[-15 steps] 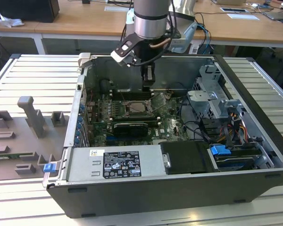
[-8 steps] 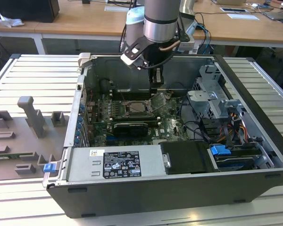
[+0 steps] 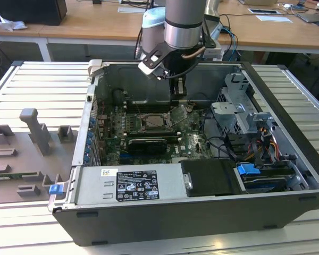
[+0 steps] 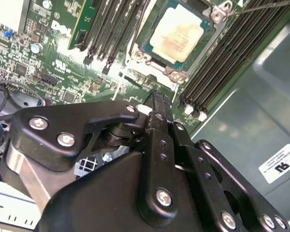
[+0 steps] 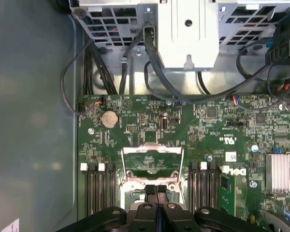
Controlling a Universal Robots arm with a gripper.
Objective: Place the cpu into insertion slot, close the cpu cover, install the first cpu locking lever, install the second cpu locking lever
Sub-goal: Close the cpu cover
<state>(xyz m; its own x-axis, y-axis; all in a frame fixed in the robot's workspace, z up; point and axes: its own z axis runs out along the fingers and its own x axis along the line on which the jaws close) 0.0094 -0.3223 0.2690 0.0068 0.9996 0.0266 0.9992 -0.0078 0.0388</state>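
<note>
Beige-silver square cpu [image 4: 176, 34] sits in the silvery-rimmed insertion slot [image 4: 144, 48]; black fingers [image 5: 151, 192] pressed together, empty.

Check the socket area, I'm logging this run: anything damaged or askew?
The cpu lies flat in the insertion slot, but its face carries a patchy brownish blotch. The cpu cover stands open.

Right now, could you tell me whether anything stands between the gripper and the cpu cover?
Nothing visible does. The gripper, fingers together, hangs close to the raised cpu cover in the first wrist view, with only open space between them. The cpu already lies in the insertion slot, uncovered.
</note>
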